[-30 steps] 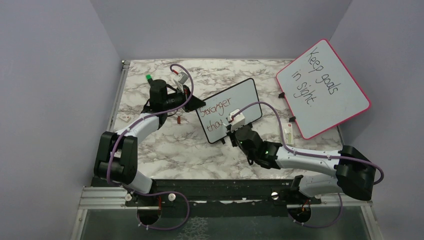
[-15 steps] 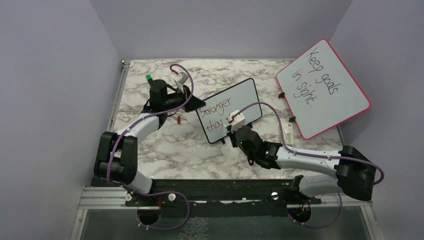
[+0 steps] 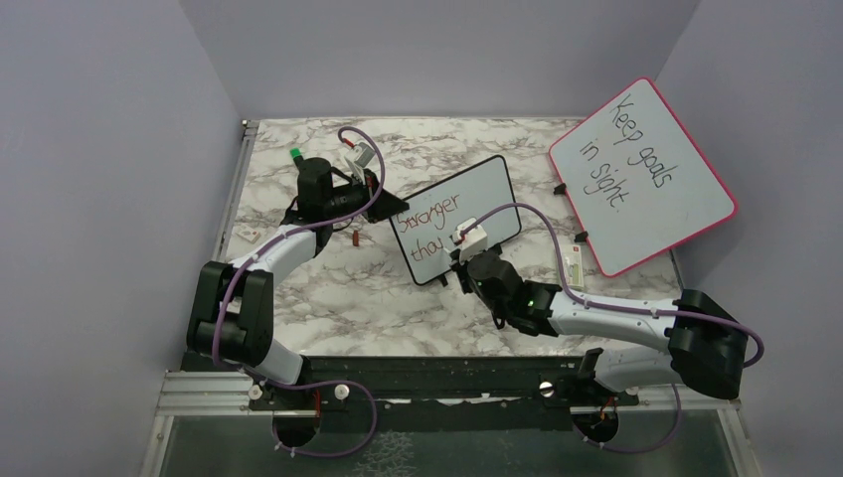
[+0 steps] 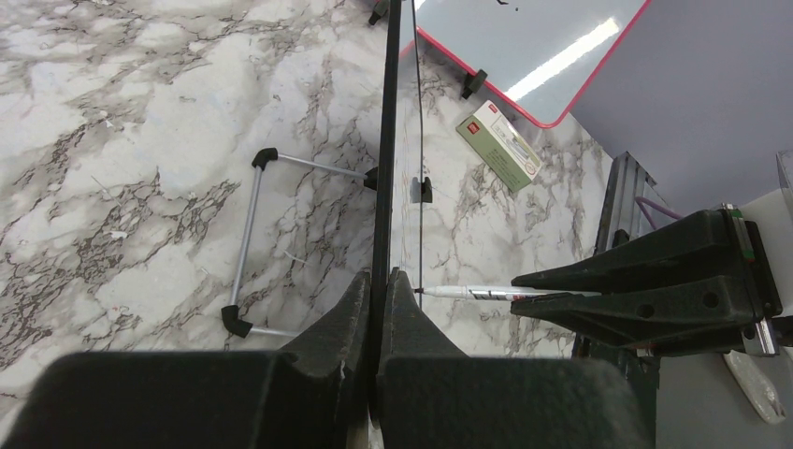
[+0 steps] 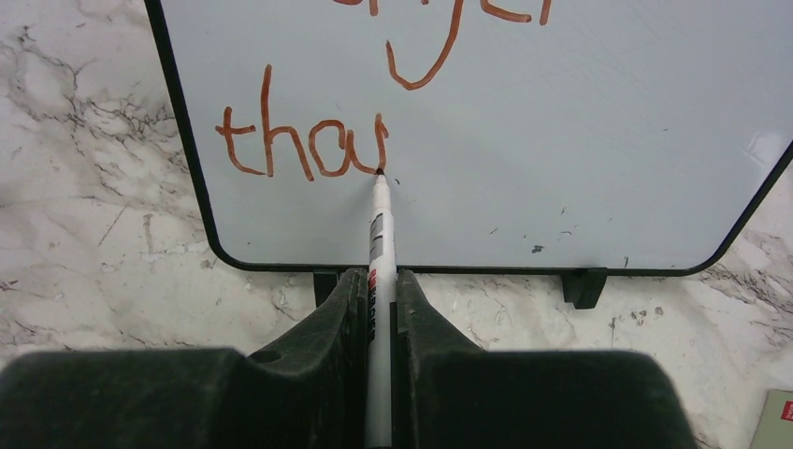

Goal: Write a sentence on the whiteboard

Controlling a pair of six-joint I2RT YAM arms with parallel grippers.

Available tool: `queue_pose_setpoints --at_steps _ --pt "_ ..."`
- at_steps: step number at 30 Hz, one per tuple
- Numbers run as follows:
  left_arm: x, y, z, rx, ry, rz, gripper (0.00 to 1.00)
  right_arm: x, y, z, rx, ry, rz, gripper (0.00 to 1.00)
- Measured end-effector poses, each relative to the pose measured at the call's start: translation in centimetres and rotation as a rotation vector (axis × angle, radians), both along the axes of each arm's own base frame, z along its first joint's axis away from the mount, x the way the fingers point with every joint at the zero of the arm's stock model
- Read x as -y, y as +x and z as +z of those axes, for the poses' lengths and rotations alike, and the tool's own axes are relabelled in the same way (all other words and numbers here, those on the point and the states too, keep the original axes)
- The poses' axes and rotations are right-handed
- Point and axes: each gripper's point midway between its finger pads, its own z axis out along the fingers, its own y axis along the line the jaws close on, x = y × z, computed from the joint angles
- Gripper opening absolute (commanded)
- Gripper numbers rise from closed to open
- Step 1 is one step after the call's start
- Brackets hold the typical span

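The whiteboard [image 3: 484, 189] stands upright mid-table on its black feet. My left gripper [image 3: 383, 204] is shut on its left edge; the left wrist view shows the black frame [image 4: 388, 140] pinched between my left gripper's [image 4: 380, 276] jaws. The sentence [image 3: 429, 216] reads "Stronger" with a second reddish-brown line [image 5: 299, 145] begun under it. My right gripper [image 5: 376, 276] is shut on a white marker [image 5: 379, 234], whose tip touches the board [image 5: 580, 140] at the end of the last stroke. The marker [image 4: 468, 292] also shows from the side, meeting the board face.
A larger pink-framed board [image 3: 641, 174] with black handwriting leans at the back right. A small white box [image 3: 574, 268] lies on the marble beside it. A small reddish piece [image 3: 356, 237] lies near the left arm. Grey walls close three sides.
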Motion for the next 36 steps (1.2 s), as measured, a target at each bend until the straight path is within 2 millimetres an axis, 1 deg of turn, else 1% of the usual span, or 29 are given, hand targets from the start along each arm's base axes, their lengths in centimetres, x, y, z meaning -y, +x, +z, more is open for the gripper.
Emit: queue_pose_setpoints --at_steps 12,21,36 --pt "0.0 0.1 0.0 0.003 0.002 0.004 0.00 -0.1 0.9 0.9 0.048 0.008 -0.004 0.01" --pt "-0.1 0.4 -0.1 0.005 0.006 0.021 0.00 -0.1 1.6 0.9 0.060 0.010 -0.014 0.01" --pt "-0.1 0.4 0.0 0.006 0.008 0.024 0.00 0.4 2.4 1.5 0.082 0.012 -0.030 0.01"
